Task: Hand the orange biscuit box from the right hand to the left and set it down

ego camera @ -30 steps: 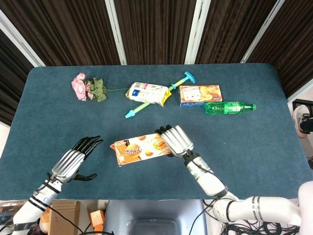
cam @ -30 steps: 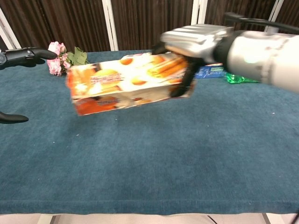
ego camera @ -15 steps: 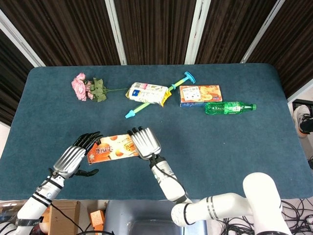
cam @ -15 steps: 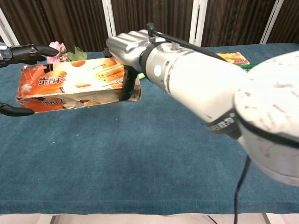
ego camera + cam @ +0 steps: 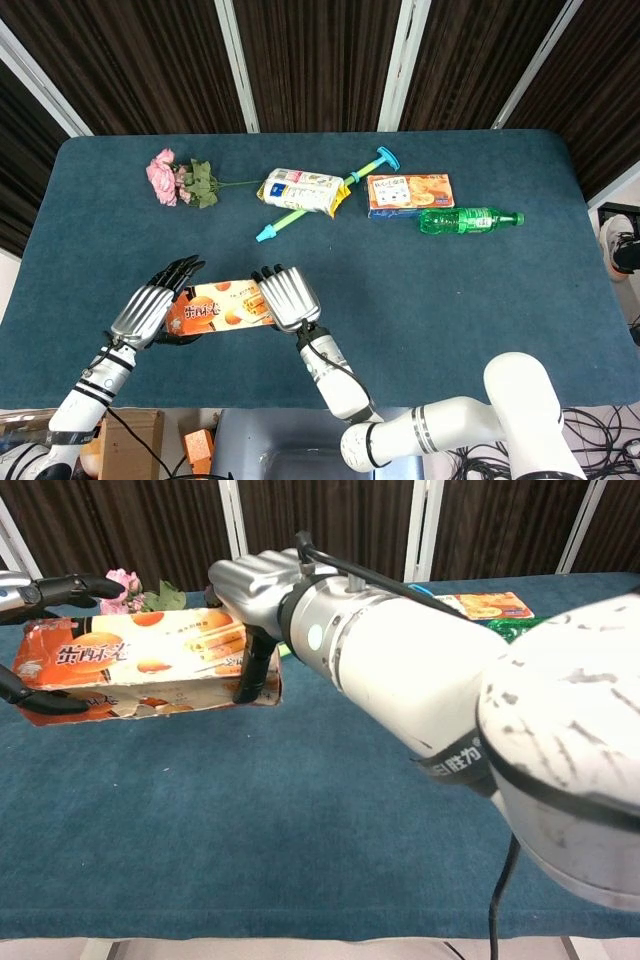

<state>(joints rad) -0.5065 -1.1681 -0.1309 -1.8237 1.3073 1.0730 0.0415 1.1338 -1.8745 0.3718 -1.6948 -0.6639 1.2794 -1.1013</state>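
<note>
The orange biscuit box (image 5: 215, 308) hangs above the table's near left part, lying lengthwise. My right hand (image 5: 285, 297) grips its right end, fingers over the top and thumb (image 5: 248, 675) down the front face. My left hand (image 5: 150, 312) is at the box's left end (image 5: 60, 665). Its fingers (image 5: 65, 584) are spread above the top edge and its thumb (image 5: 40, 702) lies under the bottom edge. They straddle the box without plainly closing on it.
At the far side of the blue table (image 5: 480, 300) lie a pink flower (image 5: 170, 180), a yellow-white snack bag (image 5: 303, 190), a green-blue plastic pump (image 5: 345, 182), a second biscuit box (image 5: 410, 192) and a green bottle (image 5: 468, 220).
My right hand has carried the box leftward from mid-table to my left hand. The box's left end now sits between the left hand's fingers and thumb.
</note>
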